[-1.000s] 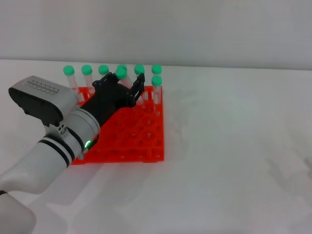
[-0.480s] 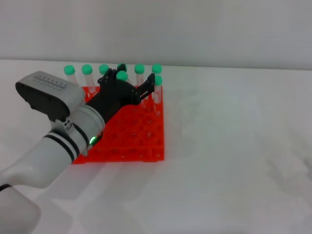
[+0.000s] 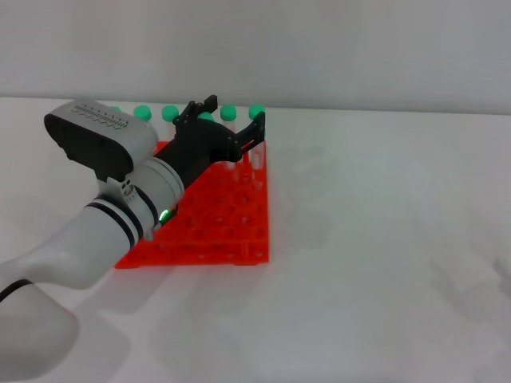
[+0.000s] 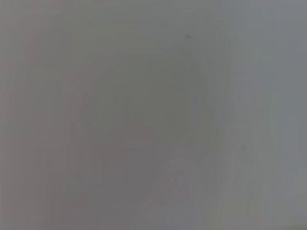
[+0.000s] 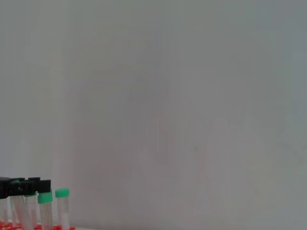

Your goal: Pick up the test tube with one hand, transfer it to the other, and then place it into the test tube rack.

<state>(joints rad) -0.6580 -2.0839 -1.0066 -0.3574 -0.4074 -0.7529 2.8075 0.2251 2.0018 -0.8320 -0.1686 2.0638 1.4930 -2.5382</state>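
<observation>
Now the left gripper [image 3: 231, 128] hovers with fingers spread, holding nothing, over the test tube rack's [image 3: 231, 215] back rows; the test tube [image 3: 206, 120] stands there, apparently placed. Right gripper unseen.

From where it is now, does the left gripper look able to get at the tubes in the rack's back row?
Probably yes. The left gripper hangs open over the back of the test tube rack, right by the green-capped tubes, with nothing between them.
</observation>
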